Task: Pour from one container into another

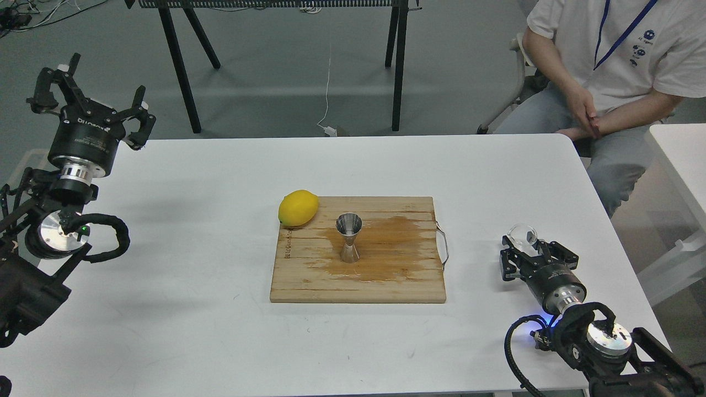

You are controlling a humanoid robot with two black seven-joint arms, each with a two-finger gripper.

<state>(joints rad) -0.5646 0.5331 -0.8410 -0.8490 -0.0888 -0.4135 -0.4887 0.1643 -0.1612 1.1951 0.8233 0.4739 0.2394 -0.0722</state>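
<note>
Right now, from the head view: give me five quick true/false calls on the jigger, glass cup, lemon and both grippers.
1. The steel jigger stands upright on the wooden cutting board. True.
2. The lemon lies on the board's near right corner. False: it sits at the far left corner.
3. The right gripper is at the clear glass cup, on the table right of the board. True.
4. The left gripper holds the jigger. False: it is open and raised at the table's left edge, holding nothing.
5. The board around the jigger is dry. False: a wet stain spreads there.
</note>
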